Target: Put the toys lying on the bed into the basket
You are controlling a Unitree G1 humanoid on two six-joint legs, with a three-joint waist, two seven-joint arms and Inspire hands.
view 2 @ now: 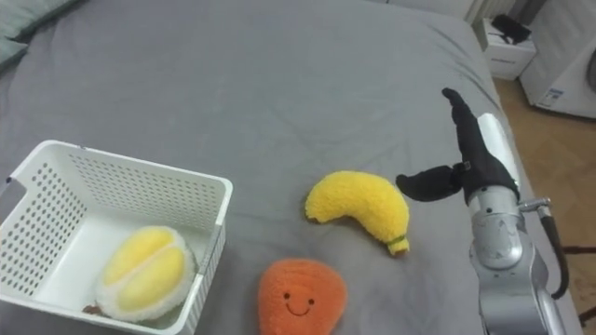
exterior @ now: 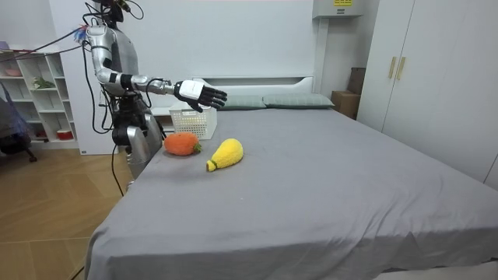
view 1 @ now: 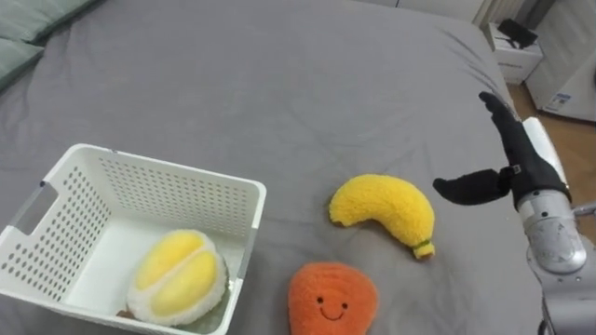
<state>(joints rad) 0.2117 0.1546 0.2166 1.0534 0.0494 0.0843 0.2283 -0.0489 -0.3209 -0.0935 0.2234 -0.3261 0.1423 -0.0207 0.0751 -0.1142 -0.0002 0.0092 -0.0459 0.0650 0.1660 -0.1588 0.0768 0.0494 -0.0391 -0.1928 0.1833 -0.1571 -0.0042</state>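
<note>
A yellow plush banana (view 1: 386, 210) (view 2: 363, 207) (exterior: 225, 153) lies on the grey bed (view 1: 279, 93). Nearer me sits an orange plush toy with a smiling face (view 1: 331, 298) (view 2: 301, 297) (exterior: 181, 144). A white perforated basket (view 1: 163, 181) (view 2: 130, 177) (exterior: 193, 122) stands at my left with a yellow-and-white plush durian (view 1: 179, 276) (view 2: 144, 271) inside. My right hand (view 1: 510, 154) (view 2: 470, 154) (exterior: 201, 94) hovers open above the bed, to the right of the banana, fingers straight and thumb pointing toward it. It holds nothing.
Pillows (exterior: 292, 100) lie at the head of the bed. The bed's right edge runs just past my right hand, with a white box (view 1: 515, 51) on the floor beyond. A white shelf unit (exterior: 35, 97) stands by the wall behind me.
</note>
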